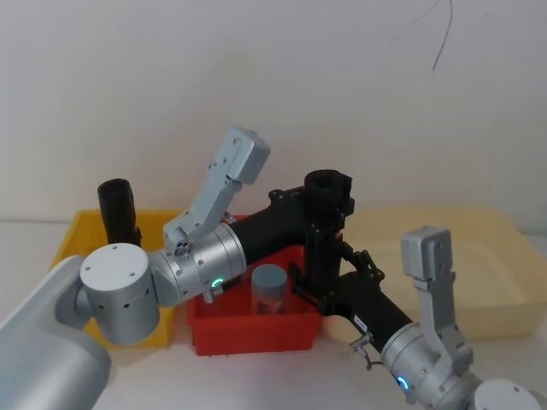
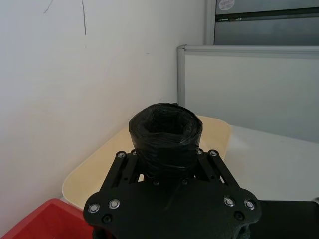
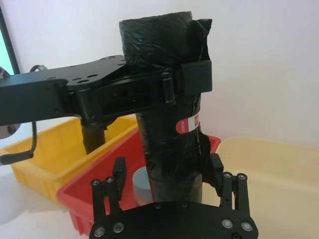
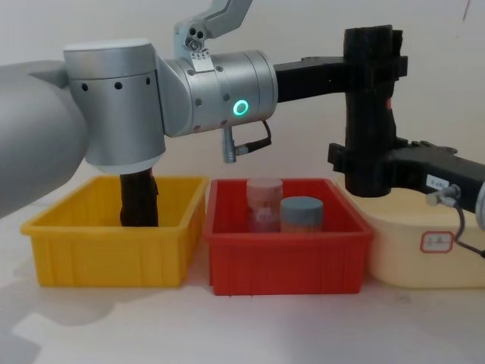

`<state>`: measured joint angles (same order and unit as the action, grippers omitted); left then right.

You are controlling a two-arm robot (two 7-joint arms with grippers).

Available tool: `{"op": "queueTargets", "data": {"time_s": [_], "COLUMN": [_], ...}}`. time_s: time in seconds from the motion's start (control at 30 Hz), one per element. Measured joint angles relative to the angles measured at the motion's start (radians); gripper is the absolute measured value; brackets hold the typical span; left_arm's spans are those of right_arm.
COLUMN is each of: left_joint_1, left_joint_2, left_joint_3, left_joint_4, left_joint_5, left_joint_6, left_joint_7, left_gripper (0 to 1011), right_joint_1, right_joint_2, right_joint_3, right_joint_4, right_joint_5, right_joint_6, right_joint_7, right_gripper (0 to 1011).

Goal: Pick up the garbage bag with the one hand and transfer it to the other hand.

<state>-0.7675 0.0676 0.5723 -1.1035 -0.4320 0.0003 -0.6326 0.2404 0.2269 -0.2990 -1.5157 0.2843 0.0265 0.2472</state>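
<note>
The garbage bag (image 1: 327, 222), a tall black roll with a small red-and-white label, hangs upright above the red bin's right end. My left gripper (image 1: 329, 201), on the arm with the green ring light, is shut on its upper part; in the left wrist view the roll (image 2: 165, 132) sits between that gripper's fingers. My right gripper (image 1: 329, 273) comes in from below and stands open around the roll's lower part. Its fingers (image 3: 119, 172) flank the roll (image 3: 169, 134), with a small gap on one side. From the chest, the roll (image 4: 371, 98) is well clear of the bins.
A yellow bin (image 4: 114, 243) on the left holds another black roll (image 4: 139, 199). The red bin (image 4: 288, 258) in the middle holds a pink-lidded jar (image 4: 264, 199) and a grey-blue-lidded jar (image 4: 301, 212). A cream tray (image 4: 424, 258) stands to the right. A white wall is close behind.
</note>
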Motion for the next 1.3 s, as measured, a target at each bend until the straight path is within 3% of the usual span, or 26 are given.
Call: {"op": "queueTargets", "data": {"time_s": [0.27, 0.4, 0.83, 1.1, 1.3], "left_joint_1": [0.000, 0.000, 0.000, 0.000, 0.000], "left_joint_2": [0.000, 0.000, 0.000, 0.000, 0.000], "left_joint_3": [0.000, 0.000, 0.000, 0.000, 0.000], "left_joint_4": [0.000, 0.000, 0.000, 0.000, 0.000], "left_joint_5": [0.000, 0.000, 0.000, 0.000, 0.000], "left_joint_6": [0.000, 0.000, 0.000, 0.000, 0.000], "left_joint_7": [0.000, 0.000, 0.000, 0.000, 0.000], "left_gripper": [392, 392, 392, 392, 547], "right_joint_1": [0.038, 0.053, 0.075, 0.076, 0.074], "right_joint_2": [-0.019, -0.030, -0.054, -0.062, -0.069], "right_joint_3": [-0.001, 0.001, 0.011, 0.017, 0.026], "right_joint_4": [0.043, 0.057, 0.070, 0.069, 0.063], "right_joint_5": [-0.009, -0.013, -0.027, -0.034, -0.036], "right_joint_6": [0.009, 0.020, 0.058, 0.070, 0.083], "right_joint_7": [0.003, -0.001, -0.020, -0.028, -0.036], "right_gripper": [997, 929, 538, 537, 536]}}
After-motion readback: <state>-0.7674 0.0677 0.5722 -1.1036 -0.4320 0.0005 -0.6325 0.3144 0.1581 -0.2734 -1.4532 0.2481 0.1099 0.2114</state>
